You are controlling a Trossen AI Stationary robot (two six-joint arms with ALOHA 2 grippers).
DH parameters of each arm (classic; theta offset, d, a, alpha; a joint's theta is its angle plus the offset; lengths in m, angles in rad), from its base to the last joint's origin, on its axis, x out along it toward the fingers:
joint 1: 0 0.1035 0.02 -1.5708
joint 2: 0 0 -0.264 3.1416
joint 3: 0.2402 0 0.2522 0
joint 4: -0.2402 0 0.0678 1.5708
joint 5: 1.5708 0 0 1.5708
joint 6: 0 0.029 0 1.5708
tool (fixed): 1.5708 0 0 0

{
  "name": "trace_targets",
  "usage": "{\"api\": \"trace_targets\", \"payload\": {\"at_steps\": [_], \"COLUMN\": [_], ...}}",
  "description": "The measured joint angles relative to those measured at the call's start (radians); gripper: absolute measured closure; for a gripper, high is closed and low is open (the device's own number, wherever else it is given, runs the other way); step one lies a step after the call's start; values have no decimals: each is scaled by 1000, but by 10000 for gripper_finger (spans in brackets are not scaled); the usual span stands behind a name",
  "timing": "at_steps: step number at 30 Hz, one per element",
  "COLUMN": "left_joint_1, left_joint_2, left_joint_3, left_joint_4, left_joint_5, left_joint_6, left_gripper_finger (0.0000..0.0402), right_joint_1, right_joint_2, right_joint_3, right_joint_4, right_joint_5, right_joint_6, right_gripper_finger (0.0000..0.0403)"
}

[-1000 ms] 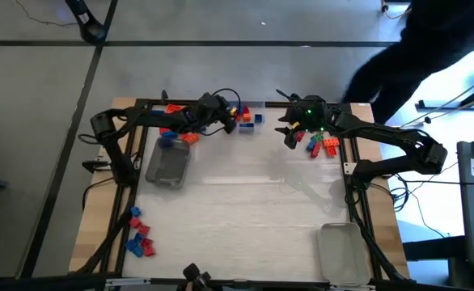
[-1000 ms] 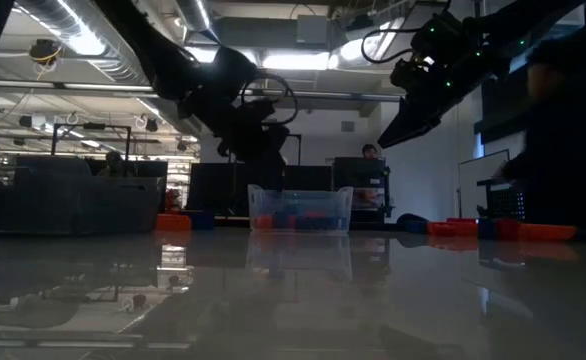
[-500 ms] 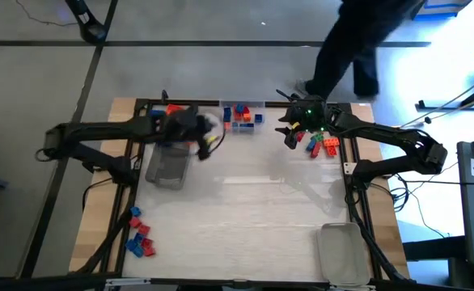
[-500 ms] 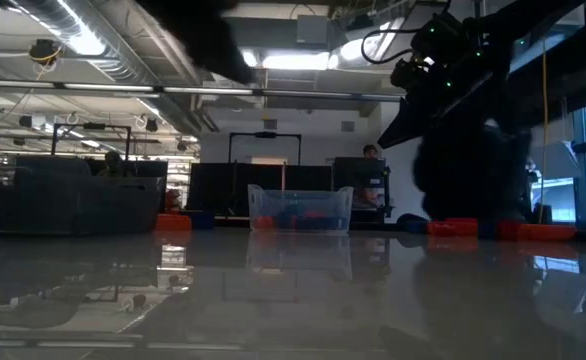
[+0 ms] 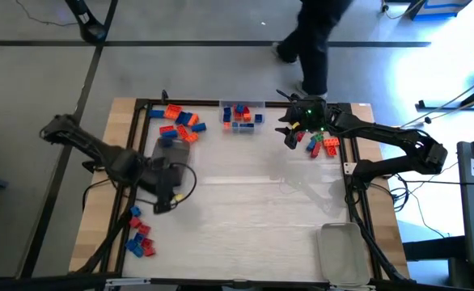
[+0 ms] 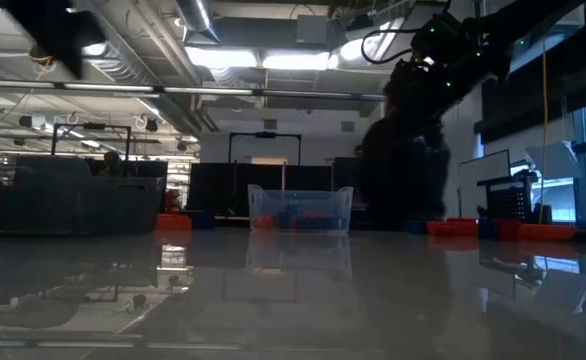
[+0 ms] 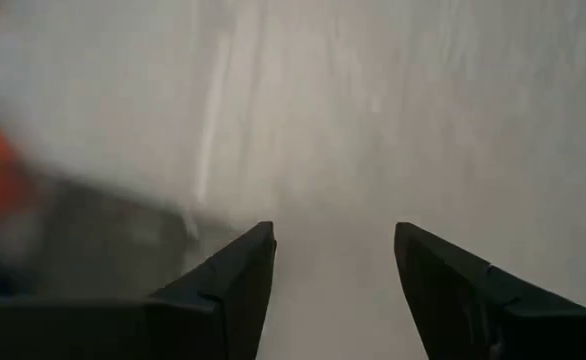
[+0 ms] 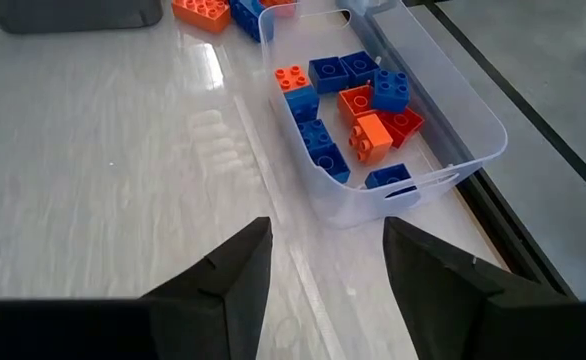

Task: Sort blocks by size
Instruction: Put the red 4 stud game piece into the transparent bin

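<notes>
**Left arm high over the table, right arm parked by the far tray**

The left gripper (image 5: 166, 202) sits out over the left part of the table (image 5: 245, 218), with its arm bent back toward the left edge in a long elbow shape. In the left wrist view its two dark fingers (image 7: 235, 282) stand clearly apart with only bare tabletop between them, so it's open and carrying nothing. That view is smeared, and all I can make out off to one side is an orange blur and something grey.

Closest blocks to that gripper: a small red and blue pile (image 5: 140, 237) just beside it, toward the near-left corner. Beyond it, toward the far edge, is a scatter of orange, red and blue blocks (image 5: 179, 123).

The right gripper (image 5: 289, 134) hangs near the far edge, its arm reaching in from the right side with a green light on the wrist. Its fingers (image 8: 235, 268) are parted too, nothing between them. Straight ahead of it is a clear tray (image 8: 443, 150) with blue, orange and red blocks (image 8: 348, 110) inside. Another red, orange and green bunch (image 5: 323, 145) lies just beside that gripper, on the side away from the tray.

A second clear tray (image 5: 340, 252) sits at the near-right corner, well apart from both grippers. A person (image 5: 314, 36) stands beyond the far edge.
</notes>
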Motion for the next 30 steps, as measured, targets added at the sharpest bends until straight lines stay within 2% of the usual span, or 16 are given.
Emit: {"api": "trace_targets", "payload": {"at_steps": [8,15,18,23,30], "left_joint_1": [-231,-313,-331,-356,-361], "left_joint_2": [101,181,196,229,279], "left_joint_3": [-15,-102,-151,-223,-275], "left_joint_4": [-87,-47,30,88,181], "left_joint_5": [162,387,473,518,537], "left_joint_6": [-509,-895,-988,-1077,-1025], "left_gripper_finger": [209,209,209,209,209], "right_joint_1": [0,0,0,0,0], "right_joint_2": [0,0,0,0,0], "right_joint_3": [0,0,0,0,0], "right_joint_4": [0,-1,-1,-2,-1], "right_joint_5": [0,0,0,0,0], "right_joint_6": [0,0,0,0,1], "right_gripper_finger": [210,210,210,210,210]}}
